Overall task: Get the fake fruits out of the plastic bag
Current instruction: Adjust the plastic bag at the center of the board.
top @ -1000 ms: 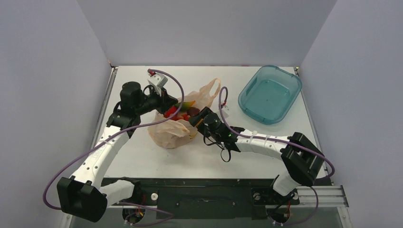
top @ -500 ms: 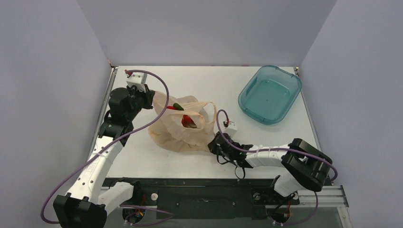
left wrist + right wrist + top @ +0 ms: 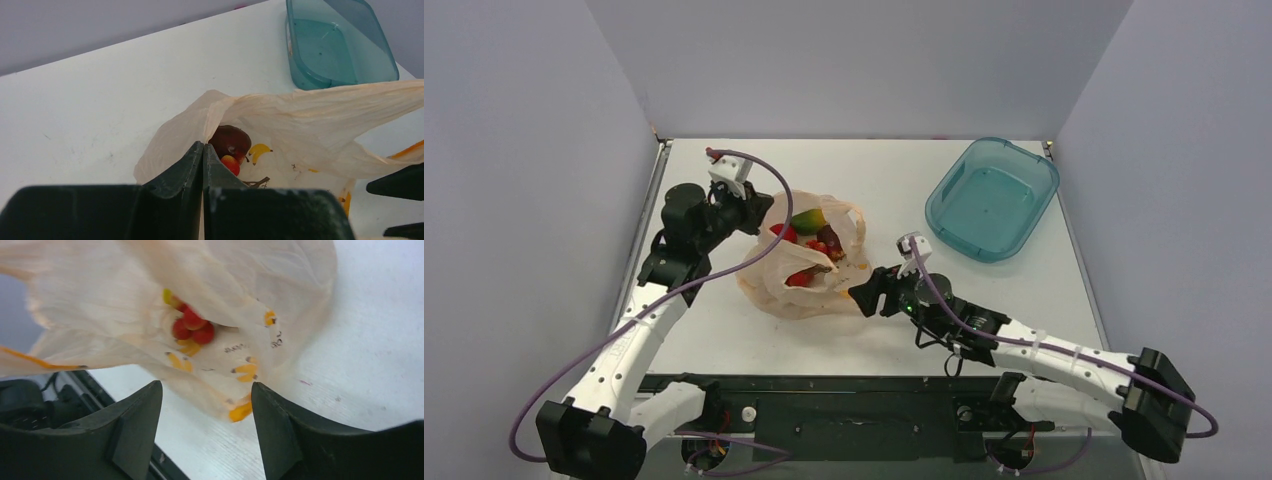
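1. Where the counter runs closest to its front edge, the right gripper (image 3: 861, 297) sits low, just right of the plastic bag (image 3: 774, 290). Its blunt dark fingers are spread wide and grip nothing.
2. In the right wrist view the right gripper (image 3: 207, 390) frames the bag's (image 3: 240, 280) lower fold. I cannot tell whether the film touches either finger.
3. The bag is thin, crinkled and pale orange, with small orange-yellow printed marks. It slumps left of centre, its mouth gaping upward.
4. Through the film a red berry cluster (image 3: 192, 327) shows as a knot of small glossy beads. Its stem is blurred.
5. Deeper in, a smooth, rounded dark maroon fruit (image 3: 231, 139) lies half hidden behind the left gripper's tips.
6. From above, a tapered orange-green mango-shaped fruit (image 3: 809, 219) rests at the bag's far side. Other red pieces lie below it, too jumbled to sort out.
7. The left gripper (image 3: 759, 212) is at the bag's far-left rim. In its own camera the left gripper (image 3: 202, 147) has its jaws pressed flat together, pinching the bag's (image 3: 300, 120) edge.
8. A purple cable (image 3: 764, 172) arcs over that wrist.
9. Toward the far right corner, well apart, sits a teal tub (image 3: 992, 197) of translucent plastic with rounded corners. The left wrist frame cuts off the tub (image 3: 335, 45) at the top.
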You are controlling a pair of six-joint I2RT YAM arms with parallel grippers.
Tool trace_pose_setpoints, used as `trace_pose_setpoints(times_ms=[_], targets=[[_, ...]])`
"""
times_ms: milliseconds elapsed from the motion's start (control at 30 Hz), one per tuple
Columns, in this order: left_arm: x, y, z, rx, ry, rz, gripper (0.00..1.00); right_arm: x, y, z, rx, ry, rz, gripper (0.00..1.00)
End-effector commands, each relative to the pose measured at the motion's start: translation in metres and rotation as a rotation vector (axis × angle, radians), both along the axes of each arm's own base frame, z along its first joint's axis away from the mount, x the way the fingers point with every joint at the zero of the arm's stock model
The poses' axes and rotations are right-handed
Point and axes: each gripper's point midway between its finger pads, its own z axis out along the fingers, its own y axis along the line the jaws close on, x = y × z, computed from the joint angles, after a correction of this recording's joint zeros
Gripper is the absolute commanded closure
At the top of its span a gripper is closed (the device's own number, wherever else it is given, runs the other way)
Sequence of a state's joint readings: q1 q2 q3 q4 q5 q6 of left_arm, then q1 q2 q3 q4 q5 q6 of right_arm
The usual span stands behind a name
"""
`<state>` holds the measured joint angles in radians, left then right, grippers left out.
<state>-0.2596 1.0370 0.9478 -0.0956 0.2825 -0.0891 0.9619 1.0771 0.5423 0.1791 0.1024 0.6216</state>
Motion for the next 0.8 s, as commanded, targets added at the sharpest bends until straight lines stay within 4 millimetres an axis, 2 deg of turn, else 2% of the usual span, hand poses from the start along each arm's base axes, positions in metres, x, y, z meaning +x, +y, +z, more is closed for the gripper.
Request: trace_pose_setpoints(times_ms=[0, 200, 267, 300, 333, 367, 400, 433, 533, 633, 767], targets=[[0.000, -0.009, 0.018, -0.008, -0.061, -0.045, 1.00, -0.022, 0.007, 0.052, 0.071, -0.140, 0.132, 0.38], [0.000, -0.009, 0.018, 0.000, -0.064, -0.035, 1.00, -0.050, 0.029, 0.105, 0.203, -0.240, 0.258, 0.36], [-0.001, -0.010, 0.016, 0.008, -0.066, -0.032, 1.00, -0.054, 0.035, 0.116, 0.200, -0.279, 0.292, 0.34], [-0.002, -0.011, 0.016, 0.009, -0.066, -0.035, 1.00, -0.054, 0.039, 0.113, 0.175, -0.287, 0.304, 0.32], [-0.002, -0.011, 0.016, 0.012, -0.066, -0.034, 1.00, -0.049, 0.041, 0.123, 0.151, -0.332, 0.298, 0.32], [-0.002, -0.012, 0.016, 0.012, -0.065, -0.036, 1.00, -0.044, 0.043, 0.115, 0.098, -0.331, 0.288, 0.31], [-0.002, -0.012, 0.015, 0.015, -0.064, -0.038, 1.00, -0.033, 0.041, 0.123, 0.070, -0.365, 0.238, 0.31], [-0.002, -0.013, 0.015, 0.016, -0.065, -0.038, 1.00, -0.026, 0.043, 0.114, 0.024, -0.353, 0.213, 0.31], [-0.002, -0.012, 0.014, 0.027, -0.067, -0.029, 1.00, -0.004, 0.037, 0.125, -0.008, -0.374, 0.093, 0.32], [-0.002, -0.012, 0.013, 0.029, -0.065, -0.031, 1.00, 0.006, 0.037, 0.129, -0.021, -0.373, 0.038, 0.34], [-0.002, -0.012, 0.014, 0.029, -0.067, -0.030, 1.00, 0.008, 0.030, 0.123, -0.052, -0.355, -0.001, 0.34]])
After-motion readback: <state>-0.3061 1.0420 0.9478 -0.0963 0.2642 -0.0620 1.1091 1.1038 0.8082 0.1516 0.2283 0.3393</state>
